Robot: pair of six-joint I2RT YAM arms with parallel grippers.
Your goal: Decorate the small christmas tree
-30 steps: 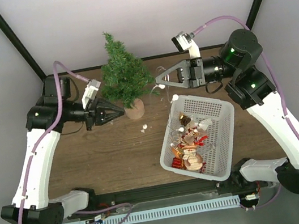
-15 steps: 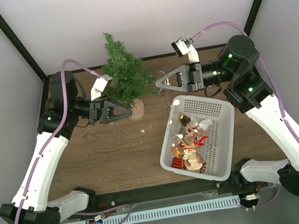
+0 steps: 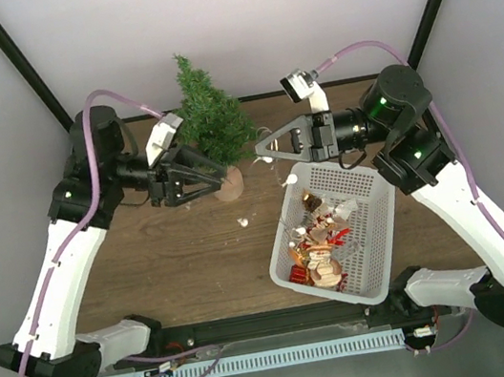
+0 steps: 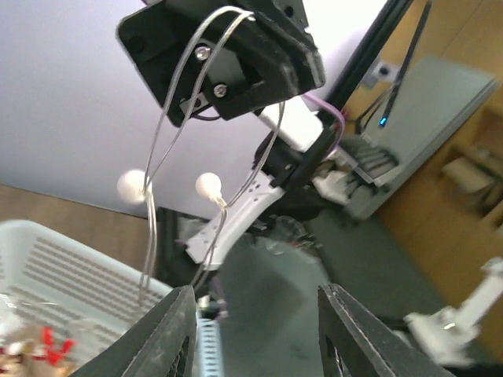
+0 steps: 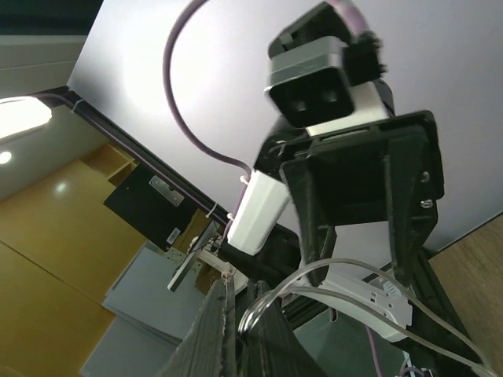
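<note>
Looking down, we saw the small christmas tree (image 3: 212,123) standing at the back of the wooden table (image 3: 175,250), between both arms. The left gripper (image 3: 214,175), high beside the tree, had its fingers spread, holding nothing. The right gripper (image 3: 261,151), pressed together, pinched a clear wire strand (image 4: 157,196) carrying white beads near the white basket (image 3: 378,245).

No lettering, label, brand, number or sign can be read anywhere in these views.
</note>
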